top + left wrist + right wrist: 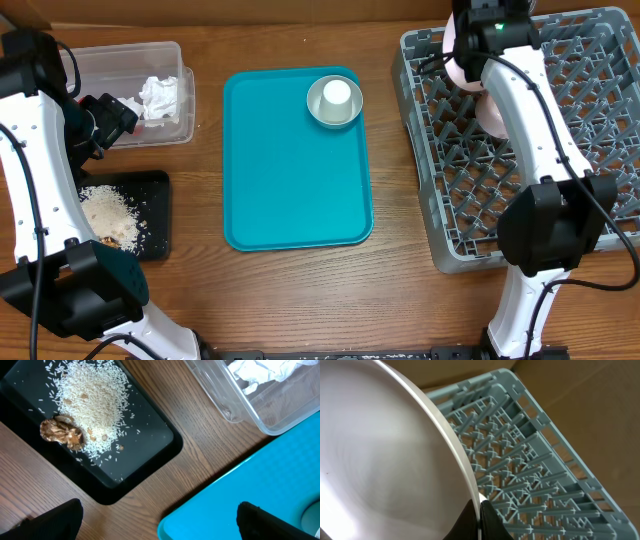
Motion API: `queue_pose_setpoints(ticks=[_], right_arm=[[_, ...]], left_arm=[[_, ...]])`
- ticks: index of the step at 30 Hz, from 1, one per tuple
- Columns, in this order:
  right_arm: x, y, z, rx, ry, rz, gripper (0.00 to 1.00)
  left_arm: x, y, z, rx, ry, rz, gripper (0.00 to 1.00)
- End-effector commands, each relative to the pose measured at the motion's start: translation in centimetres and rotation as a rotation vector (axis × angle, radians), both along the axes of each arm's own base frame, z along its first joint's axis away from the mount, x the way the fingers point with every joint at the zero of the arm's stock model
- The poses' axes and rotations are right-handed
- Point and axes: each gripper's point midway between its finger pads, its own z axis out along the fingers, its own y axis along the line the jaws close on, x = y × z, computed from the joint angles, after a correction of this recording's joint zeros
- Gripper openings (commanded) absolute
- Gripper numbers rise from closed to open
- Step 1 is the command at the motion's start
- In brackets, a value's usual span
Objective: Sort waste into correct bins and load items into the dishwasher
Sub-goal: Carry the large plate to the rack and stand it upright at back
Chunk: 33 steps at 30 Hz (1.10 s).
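My right gripper (480, 510) is shut on the rim of the large pale pinkish plate (380, 450). It holds the plate on edge over the far left part of the grey dish rack (560, 60), where the plate (455, 62) shows beside the arm. My left gripper (160, 522) is open and empty above the table, between the black tray (145, 455) and the teal tray. The black tray (155, 190) holds rice crumbs (90, 400) and a brown food piece (62, 432). The clear tub (120, 60) holds the crumpled napkin (158, 97). The grey bowl (322, 110) holds the white cup (337, 93). Part of the red wrapper shows in the clear tub, and the smaller plate shows in the rack.
The teal tray (290, 180) lies in the middle of the table, with the bowl at its far right corner. The dish rack's pegs (520, 460) stand close behind the held plate. A cardboard wall (590, 400) rises behind the rack.
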Motion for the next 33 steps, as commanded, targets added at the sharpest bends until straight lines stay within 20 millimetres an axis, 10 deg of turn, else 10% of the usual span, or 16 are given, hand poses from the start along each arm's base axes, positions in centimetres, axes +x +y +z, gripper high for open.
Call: queue_pose_setpoints(ticks=[1, 12, 13, 14, 15, 24, 33], right_arm=[[-0.6, -0.9, 0.2, -0.064, 0.003, -0.033, 0.04], [-0.7, 3.9, -0.5, -0.027, 0.032, 0.066, 0.17], [-0.9, 4.4, -0.1, -0.023, 0.017, 0.066, 0.40], [-1.0, 4.9, 0.4, -0.016, 0.001, 0.064, 0.89], [-1.2, 5.4, 1.0, -0.008, -0.014, 0.066, 1.00], [-3.2, 13.1, 8.7, 0.338, -0.190, 0.270, 1.00], [-1.9, 25.3, 6.9, 0.843, -0.106, 0.683, 1.00]], left_arm=[[0.2, -0.1, -0.1, -0.005, -0.001, 0.007, 1.00], [0.2, -0.1, -0.1, -0.005, -0.001, 0.007, 1.00], [0.2, -0.1, -0.1, -0.005, -0.001, 0.007, 1.00], [0.2, -0.1, -0.1, -0.005, -0.001, 0.007, 1.00], [0.2, -0.1, -0.1, -0.005, -0.001, 0.007, 1.00], [0.2, -0.1, -0.1, -0.005, -0.001, 0.007, 1.00], [0.2, -0.1, -0.1, -0.005, -0.001, 0.007, 1.00]])
